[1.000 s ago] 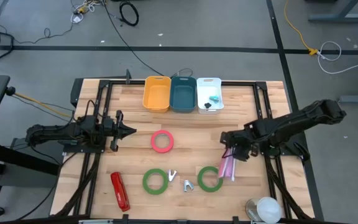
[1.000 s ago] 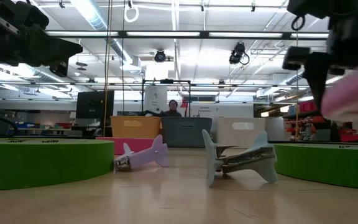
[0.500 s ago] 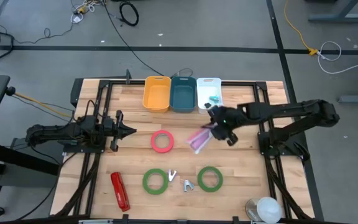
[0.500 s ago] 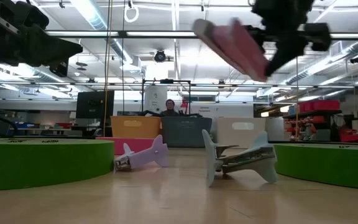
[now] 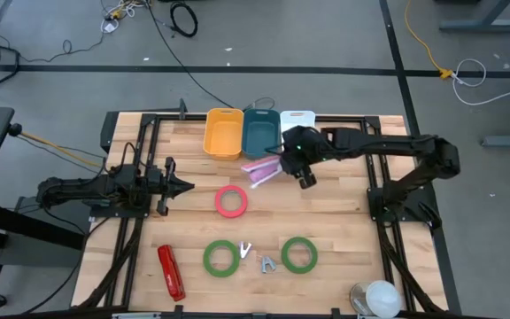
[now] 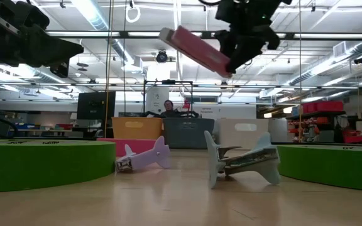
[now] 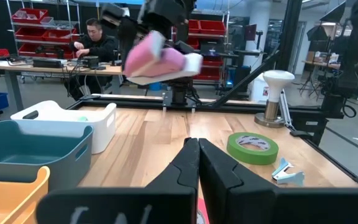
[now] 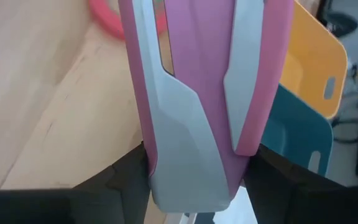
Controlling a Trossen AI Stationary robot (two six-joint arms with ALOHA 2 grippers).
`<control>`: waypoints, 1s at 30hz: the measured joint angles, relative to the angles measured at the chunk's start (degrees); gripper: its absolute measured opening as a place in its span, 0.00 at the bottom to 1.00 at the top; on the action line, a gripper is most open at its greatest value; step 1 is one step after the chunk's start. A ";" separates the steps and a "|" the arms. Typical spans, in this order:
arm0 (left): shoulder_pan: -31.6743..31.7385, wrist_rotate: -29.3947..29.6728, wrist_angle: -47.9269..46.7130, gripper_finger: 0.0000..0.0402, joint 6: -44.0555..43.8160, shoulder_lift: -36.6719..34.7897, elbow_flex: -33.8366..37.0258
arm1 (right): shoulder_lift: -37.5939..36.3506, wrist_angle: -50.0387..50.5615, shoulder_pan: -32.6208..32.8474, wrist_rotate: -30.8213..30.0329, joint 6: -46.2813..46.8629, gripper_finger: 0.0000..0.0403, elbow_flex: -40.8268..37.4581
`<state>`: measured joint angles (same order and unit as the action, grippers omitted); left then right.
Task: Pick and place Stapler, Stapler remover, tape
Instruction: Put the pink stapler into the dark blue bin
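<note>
A: Where is the pink stapler (image 5: 260,170)?

B: It is up in the air in the right claw (image 5: 297,166), clamped at one end, just in front of the teal bin (image 5: 261,133) and beside the white bin (image 5: 298,116). It hangs tilted, its free end pointing toward the orange bin (image 5: 223,134).

A: Why carried that high?

B: Likely so it clears the bin walls before being lowered into one; which bin is meant cannot be told.

A: And the left claw (image 5: 177,186)?

B: Pinched tight on nothing, waiting over the left of the bench (image 5: 193,230), short of the pinkish-red tape roll (image 5: 231,201).

A: What remains on the bench?

B: The red stapler (image 5: 171,271) near the front edge, two green tape rolls (image 5: 220,258), and two staple removers (image 5: 266,263) lying between them, probably left for later turns.
</note>
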<state>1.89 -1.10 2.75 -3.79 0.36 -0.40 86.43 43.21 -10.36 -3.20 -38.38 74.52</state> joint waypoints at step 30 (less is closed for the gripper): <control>0.00 -0.02 0.00 0.02 0.00 -0.02 0.00 | 7.19 -3.99 -5.00 -6.32 61.14 0.54 3.41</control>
<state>1.89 -1.13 2.74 -3.79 0.34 -0.40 93.62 39.22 -15.35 -9.52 22.76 77.93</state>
